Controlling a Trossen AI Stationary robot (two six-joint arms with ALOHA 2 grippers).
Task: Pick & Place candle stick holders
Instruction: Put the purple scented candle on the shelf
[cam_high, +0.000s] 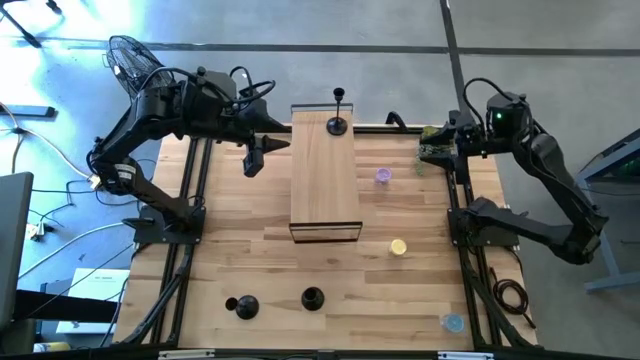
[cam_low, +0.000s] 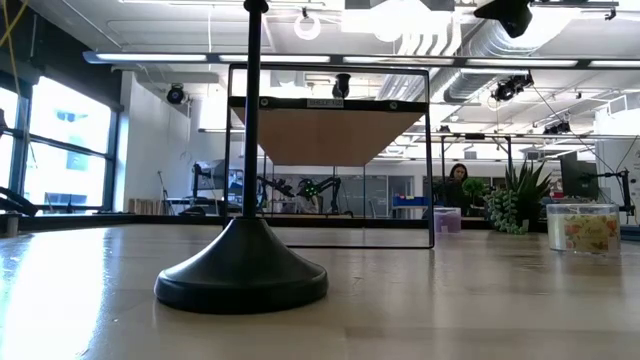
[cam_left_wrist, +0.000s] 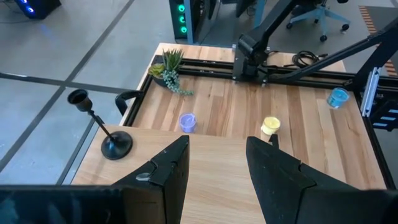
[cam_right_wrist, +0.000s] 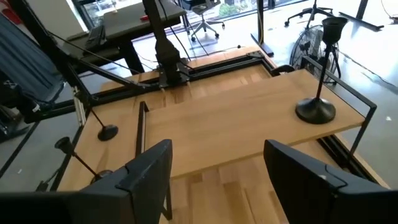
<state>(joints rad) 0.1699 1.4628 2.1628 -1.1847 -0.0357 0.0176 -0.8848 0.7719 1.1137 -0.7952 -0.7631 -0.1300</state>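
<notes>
One black candle stick holder (cam_high: 338, 122) stands upright on its disc base at the far end of a raised wooden shelf (cam_high: 325, 190), and shows in both wrist views (cam_left_wrist: 115, 144) (cam_right_wrist: 316, 109). Two more holders (cam_high: 242, 306) (cam_high: 312, 298) stand on the table by its near edge; one fills the low view (cam_low: 242, 270). My left gripper (cam_high: 253, 158) hovers open left of the shelf's far end, nothing between its fingers (cam_left_wrist: 217, 149). My right gripper (cam_high: 442, 140) hovers open at the far right, beside a green plant sprig (cam_high: 432, 152), also with nothing in it (cam_right_wrist: 217, 155).
The shelf stands on a thin black frame (cam_low: 432, 160) in the table's middle. A purple cup (cam_high: 382, 176), a yellow cup (cam_high: 398, 247) and a blue cup (cam_high: 452, 322) stand on the table's right half. Black rails (cam_high: 190, 200) run along both sides.
</notes>
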